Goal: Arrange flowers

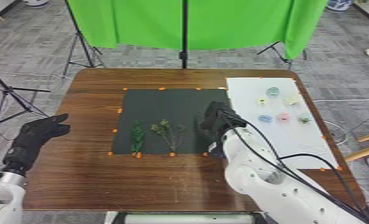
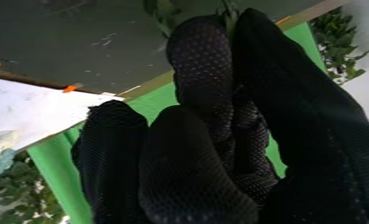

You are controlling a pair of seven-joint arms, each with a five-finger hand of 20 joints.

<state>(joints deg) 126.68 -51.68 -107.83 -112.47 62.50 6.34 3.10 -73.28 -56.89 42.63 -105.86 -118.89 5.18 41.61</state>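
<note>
At the table's left edge in the head view, the left hand is open. The right hand is over the right side of the dark mat. In the right wrist view the right hand pinches a thin green sprig between its fingertips; leaves show beside them. A dark green sprig and a lighter branching sprig lie side by side on the mat. Small blue, pink, yellow and other pale flowers lie on the white sheet.
Orange tape marks dot the edges of mat and sheet on the brown table. The right arm crosses the sheet's lower left part. Behind the table are a green cloth and black stands.
</note>
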